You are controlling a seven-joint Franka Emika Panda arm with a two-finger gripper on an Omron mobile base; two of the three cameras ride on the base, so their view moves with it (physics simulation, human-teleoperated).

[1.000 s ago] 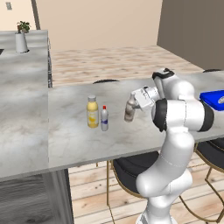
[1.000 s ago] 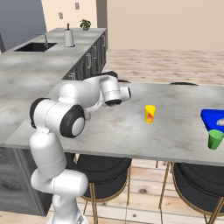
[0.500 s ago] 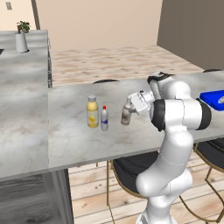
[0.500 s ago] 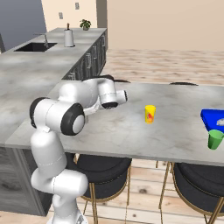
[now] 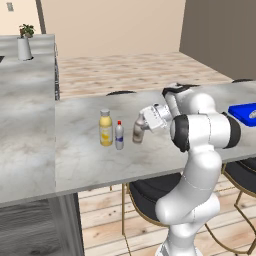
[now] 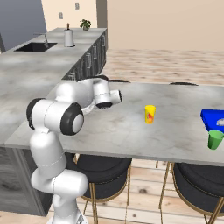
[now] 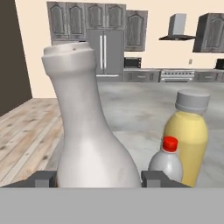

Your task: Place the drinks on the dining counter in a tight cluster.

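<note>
Brown-and-white bottle (image 7: 89, 131) base hidden between claw (image 7: 98, 179) fingertips.

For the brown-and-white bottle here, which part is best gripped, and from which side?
Grip the wide lower body, coming in level from the side away from the other two drinks. The brown-and-white bottle stands upright with a narrow neck, and the gripper already straddles its body there; the red-capped bottle and yellow bottle crowd the far side.

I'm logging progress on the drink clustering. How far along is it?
Done: the yellow bottle and the red-capped bottle stand side by side on the dining counter. In hand: the gripper is closed on the brown-and-white bottle, just right of the pair. Left: setting it down close beside them and letting go.
</note>
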